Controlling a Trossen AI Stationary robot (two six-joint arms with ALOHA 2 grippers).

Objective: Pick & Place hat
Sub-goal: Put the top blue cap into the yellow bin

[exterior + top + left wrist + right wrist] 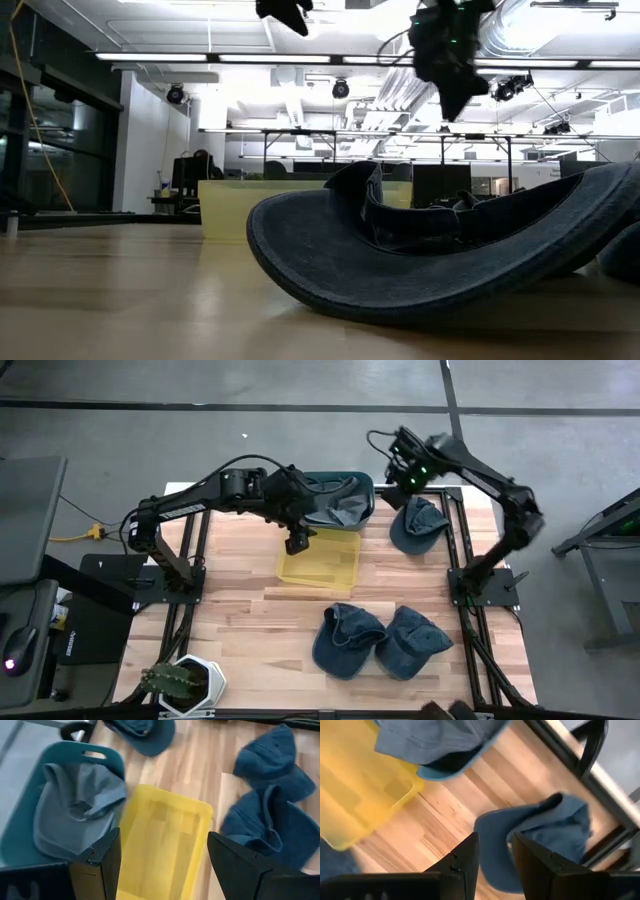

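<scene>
Three blue hats lie on the wooden table: one near the far right edge [418,523] [540,832] and two side by side near the near edge [350,640] [412,643]. A grey hat [340,508] [75,805] rests inside the teal bin [355,482]. A yellow bin [322,558] [160,840] stands just in front of it. My left gripper [297,542] [164,834] hovers open above the yellow bin's far left corner. My right gripper [398,465] [495,836] hangs high by the teal bin's right end, fingers a little apart, holding nothing.
A potted cactus [185,682] stands at the table's near left corner. In the low view one blue hat [450,250] fills the foreground, with the yellow bin [270,205] behind it. Bare wood lies left of the yellow bin [235,575].
</scene>
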